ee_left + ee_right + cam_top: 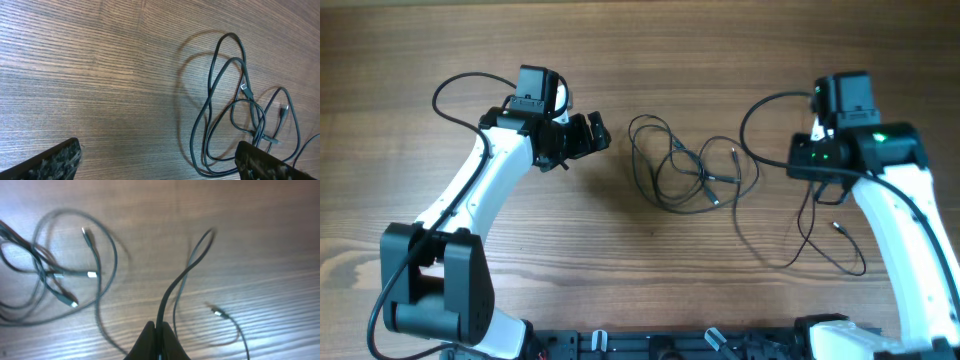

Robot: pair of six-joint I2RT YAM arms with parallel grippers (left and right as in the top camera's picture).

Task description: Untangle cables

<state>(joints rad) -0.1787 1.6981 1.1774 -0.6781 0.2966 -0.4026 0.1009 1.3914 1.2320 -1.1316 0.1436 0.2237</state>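
Overhead, the knotted cables lie just right of the left gripper, which gapes toward them; left wrist: knot sits right of the spread jaws; right wrist: the right gripper, farther off, pinches one strand trailing right of the knot.
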